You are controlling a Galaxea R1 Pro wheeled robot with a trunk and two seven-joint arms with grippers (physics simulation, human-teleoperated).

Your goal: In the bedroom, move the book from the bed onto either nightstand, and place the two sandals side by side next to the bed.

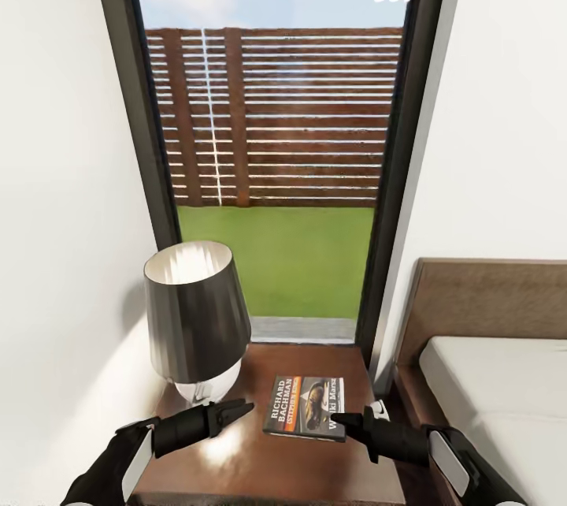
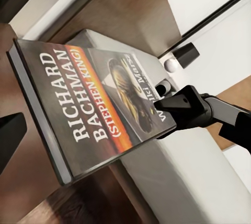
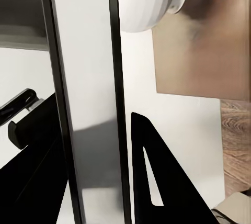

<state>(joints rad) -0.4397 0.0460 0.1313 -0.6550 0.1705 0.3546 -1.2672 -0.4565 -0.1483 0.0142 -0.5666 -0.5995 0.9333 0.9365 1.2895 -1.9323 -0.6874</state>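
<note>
Both grippers low over nightstand [image 1: 260,459]: right gripper [image 1: 340,421] pinching book [image 1: 305,407] edge, book held above nightstand right of lamp [image 1: 195,317]. Left gripper [image 1: 240,410] open, empty, beside lamp.

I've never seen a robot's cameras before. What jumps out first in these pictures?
The eye lands on the book with white "RICHARD BACHMAN" lettering, held above the glossy brown nightstand, with the right gripper at its edge. Beside it stands a lamp with a dark shade, near the left gripper. Behind rises a tall window onto grass and a slatted fence; the bed sits at right.
</note>
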